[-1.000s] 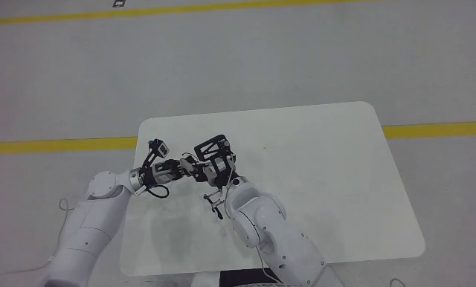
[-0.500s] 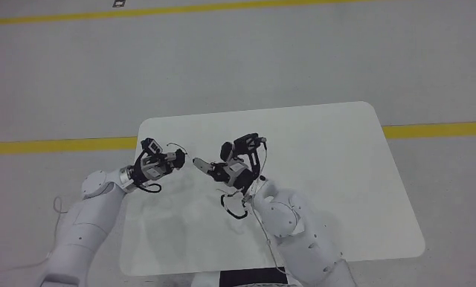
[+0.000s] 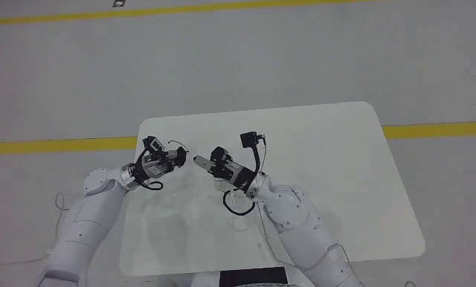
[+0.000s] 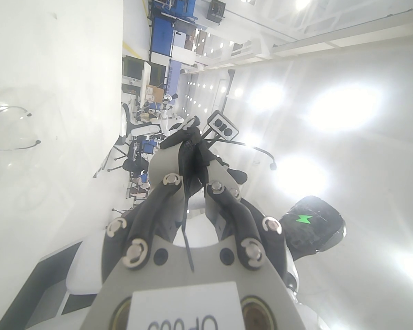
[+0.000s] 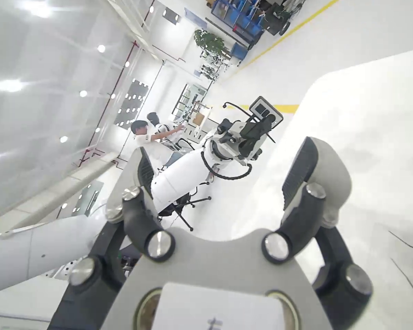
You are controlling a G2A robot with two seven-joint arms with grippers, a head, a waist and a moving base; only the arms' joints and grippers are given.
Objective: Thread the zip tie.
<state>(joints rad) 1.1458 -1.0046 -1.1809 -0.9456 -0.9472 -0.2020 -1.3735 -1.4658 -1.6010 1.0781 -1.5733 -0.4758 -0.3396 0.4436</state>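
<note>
A thin black zip tie is pinched in my left gripper, which is shut on it; one end curves out past the fingertips and the tail runs back between the fingers. From above, the left gripper hovers over the table's left part, with the zip tie arcing above it. My right gripper faces it from a short gap away, without touching. In the right wrist view the right gripper is open and holds nothing, and the left gripper shows beyond it.
The white table has rounded corners, and both arms hang over its left half. Grey floor with yellow lines surrounds it.
The right gripper has drawn back from the left gripper and its wrist has turned, leaving a gap where the two met a second ago. The left gripper still holds the zip tie.
</note>
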